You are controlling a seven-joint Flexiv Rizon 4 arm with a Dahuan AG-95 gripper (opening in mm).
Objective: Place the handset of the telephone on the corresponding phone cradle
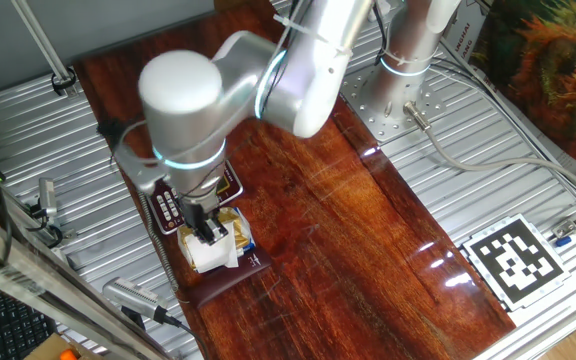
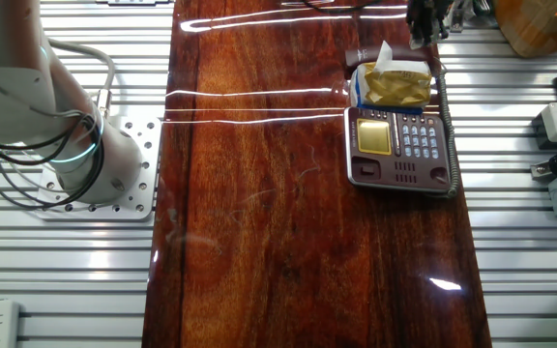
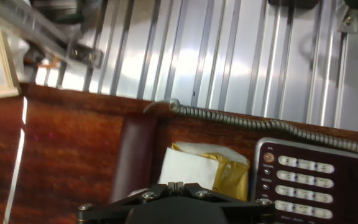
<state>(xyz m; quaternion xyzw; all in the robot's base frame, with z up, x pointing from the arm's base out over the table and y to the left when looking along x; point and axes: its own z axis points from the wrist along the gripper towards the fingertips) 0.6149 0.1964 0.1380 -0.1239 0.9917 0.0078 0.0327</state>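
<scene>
Hand view shows the handset (image 3: 132,155) lying flat on the wood table (image 3: 61,143), off the phone (image 3: 309,180). It sits just left of a white and yellow packet (image 3: 197,168). Its grey curly cord (image 3: 272,124) runs along the far table edge to the phone, so the handset cannot go far from it. In the other fixed view, the handset (image 2: 385,55) is the dark bar at the far end of the table. The packet (image 2: 390,85) lies between it and the buttons (image 2: 416,138). The cradle (image 2: 435,92) seems to be the long near side of the phone, by the speaker holes, and the packet is lying beside the phone, so the cradle is empty and in plain view. The handset rests on the table and not in its place. In one fixed view the arm bends down over the phone (image 1: 193,195), and the gripper (image 1: 208,232) hangs low over the packet (image 1: 216,250), with the handset (image 1: 233,280) just past it, near the table end. The gripper is pinched shut, as the hand view shows the fingers together. It does not seem to be holding the handset. I think the job has hardly begun. The packet can stay where it is, as the cradle is clear.
</scene>
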